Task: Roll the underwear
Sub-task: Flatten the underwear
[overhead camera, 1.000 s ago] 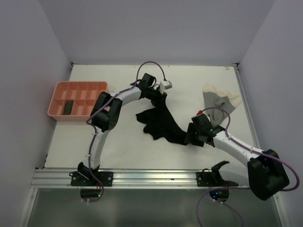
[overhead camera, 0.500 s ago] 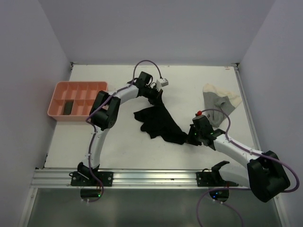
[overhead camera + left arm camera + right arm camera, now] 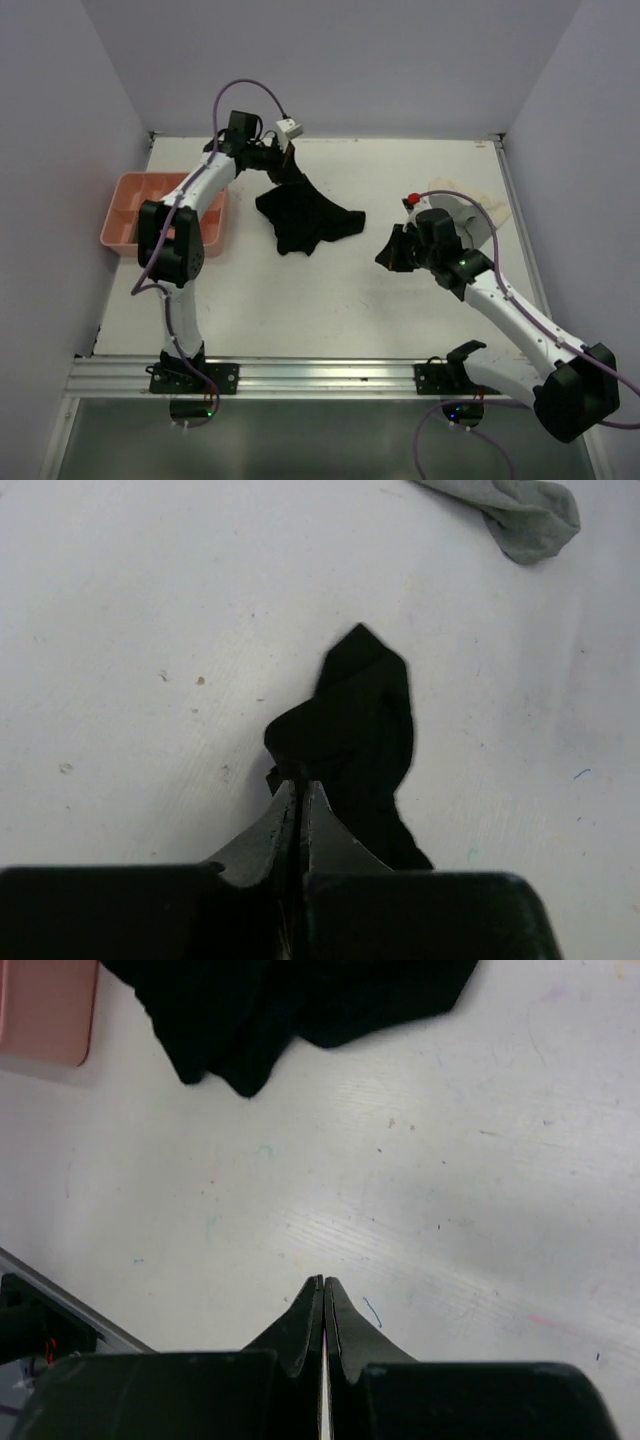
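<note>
The left end effector reaches toward the far edge of the worktop, left of its middle. Its fingers are clenched on an edge of the black underwear. In the left wrist view the two fingertips meet with dark cloth pinched between them, and the rest of the garment lies crumpled beyond them on the white surface. From above, the black piece spreads from that grip toward the middle of the worktop in a loose, creased, roughly triangular shape, not rolled.

The right end effector sits right of the worktop's middle, well apart from the black cloth. Its fingers are pressed tight together with nothing between them, and only bare worktop lies beneath. The black garment shows at the top of that view.

The cream underwear lies flat near the right edge, in the far half, partly hidden behind the right arm. A grey-toned fold of it shows in the upper right of the left wrist view.

A pink tray stands against the left edge, partly covered by the left arm.
</note>
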Robot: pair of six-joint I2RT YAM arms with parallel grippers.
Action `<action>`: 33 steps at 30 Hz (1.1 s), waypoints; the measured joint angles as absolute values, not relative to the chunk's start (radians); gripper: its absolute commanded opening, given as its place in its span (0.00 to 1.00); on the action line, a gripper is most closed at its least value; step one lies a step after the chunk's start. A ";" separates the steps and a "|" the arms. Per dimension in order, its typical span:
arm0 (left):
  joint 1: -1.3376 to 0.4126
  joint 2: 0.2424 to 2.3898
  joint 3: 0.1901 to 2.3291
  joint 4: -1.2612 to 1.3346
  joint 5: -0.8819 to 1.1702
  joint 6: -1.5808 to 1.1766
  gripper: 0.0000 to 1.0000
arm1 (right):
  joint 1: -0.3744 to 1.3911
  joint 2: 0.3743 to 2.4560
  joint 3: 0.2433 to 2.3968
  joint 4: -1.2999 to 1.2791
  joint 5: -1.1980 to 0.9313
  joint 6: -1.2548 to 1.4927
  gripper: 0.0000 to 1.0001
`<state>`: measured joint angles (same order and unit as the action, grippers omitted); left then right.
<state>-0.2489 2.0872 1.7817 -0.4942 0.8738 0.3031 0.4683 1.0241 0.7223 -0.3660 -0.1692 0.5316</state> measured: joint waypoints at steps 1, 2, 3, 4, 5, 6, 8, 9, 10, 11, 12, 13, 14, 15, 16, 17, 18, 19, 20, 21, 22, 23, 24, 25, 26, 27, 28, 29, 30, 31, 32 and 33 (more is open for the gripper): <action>-0.244 2.045 1.761 -0.502 0.882 0.323 0.00 | 0.468 1.050 0.754 -0.379 -0.177 0.509 0.00; -0.243 1.993 1.732 -0.514 0.891 0.343 0.00 | 0.468 1.084 0.788 -0.393 -0.178 0.482 0.00; -0.245 1.931 1.689 -0.519 0.899 0.366 0.00 | 0.468 1.116 0.815 -0.408 -0.175 0.461 0.07; -0.248 1.907 1.674 -0.524 0.903 0.377 0.00 | 0.468 1.147 0.831 -0.415 -0.167 0.447 0.12; -0.252 1.876 1.652 -0.527 0.907 0.389 0.00 | 0.464 1.178 0.839 -0.418 -0.152 0.441 0.17; -0.257 1.854 1.634 -0.532 0.910 0.398 0.00 | 0.463 1.210 0.841 -0.414 -0.138 0.442 0.31; -0.261 1.840 1.612 -0.535 0.911 0.408 0.00 | 0.456 1.285 0.827 -0.368 -0.117 0.463 0.40; -0.262 1.841 1.604 -0.536 0.910 0.409 0.00 | 0.452 1.303 0.820 -0.351 -0.113 0.471 0.42; -0.261 1.848 1.599 -0.543 0.913 0.410 0.00 | 0.450 1.329 0.792 -0.288 -0.116 0.496 0.45; -0.259 1.856 1.596 -0.553 0.918 0.415 0.00 | 0.449 1.352 0.768 -0.234 -0.116 0.520 0.45; -0.256 1.864 1.596 -0.567 0.924 0.424 0.00 | 0.448 1.384 0.744 -0.169 -0.123 0.549 0.46; -0.253 1.867 1.596 -0.580 0.933 0.435 0.00 | 0.448 1.419 0.726 -0.108 -0.126 0.578 0.46; -0.250 1.868 1.597 -0.604 0.946 0.458 0.00 | 0.448 1.451 0.712 -0.050 -0.134 0.606 0.46; -0.249 1.864 1.600 -0.635 0.961 0.488 0.00 | 0.448 1.472 0.702 -0.008 -0.142 0.624 0.47; -0.249 1.860 1.613 -0.679 0.968 0.527 0.00 | 0.448 1.489 0.690 0.043 -0.150 0.645 0.48; -0.251 1.855 1.638 -0.736 0.971 0.585 0.00 | 0.448 1.498 0.677 0.094 -0.157 0.658 0.49; -0.259 1.847 1.672 -0.801 0.970 0.645 0.00 | 0.448 1.499 0.666 0.138 -0.166 0.666 0.50; -0.267 1.839 1.702 -0.849 0.966 0.693 0.00 | 0.448 1.498 0.662 0.170 -0.176 0.665 0.50; -0.284 1.822 1.740 -0.903 0.958 0.759 0.00 | 0.448 1.499 0.662 0.190 -0.182 0.660 0.50; -0.305 1.798 1.773 -0.952 0.952 0.823 0.00 | 0.448 1.498 0.664 0.208 -0.192 0.644 0.51; -0.328 1.767 1.800 -0.999 0.946 0.883 0.00 | 0.448 1.497 0.668 0.219 -0.203 0.623 0.51; -0.349 1.733 1.821 -1.045 0.945 0.944 0.00 | 0.448 1.496 0.670 0.231 -0.210 0.600 0.52; -0.364 1.703 1.833 -1.081 0.946 0.992 0.00 | 0.449 1.493 0.670 0.241 -0.216 0.579 0.53; -0.378 1.664 1.839 -1.119 0.947 1.046 0.00 | 0.449 1.488 0.669 0.254 -0.225 0.553 0.53; -0.384 1.626 1.838 -1.153 0.947 1.100 0.00 | 0.449 1.481 0.664 0.272 -0.231 0.529 0.54; -0.384 1.587 1.831 -1.180 0.946 1.151 0.00 | 0.450 1.468 0.653 0.300 -0.235 0.503 0.54; -0.380 1.549 1.814 -1.200 0.945 1.198 0.00 | 0.450 1.453 0.633 0.334 -0.243 0.478 0.56; -0.377 1.515 1.797 -1.213 0.942 1.239 0.00 | 0.450 1.435 0.606 0.374 -0.259 0.455 0.58; -0.373 1.478 1.774 -1.222 0.937 1.279 0.00 | 0.450 1.416 0.573 0.422 -0.278 0.432 0.62; -0.372 1.439 1.745 -1.223 0.929 1.317 0.00 | 0.450 1.398 0.537 0.469 -0.292 0.414 0.64; -0.371 1.412 1.724 -1.222 0.920 1.342 0.00 | 0.450 1.383 0.507 0.510 -0.310 0.397 0.64; -0.371 1.379 1.697 -1.218 0.908 1.371 0.00 | 0.450 1.360 0.472 0.542 -0.337 0.379 0.65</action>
<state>-0.3714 1.3792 1.6974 -1.2179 0.9085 1.3712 0.4496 1.3602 0.4717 0.5423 -0.3367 0.3786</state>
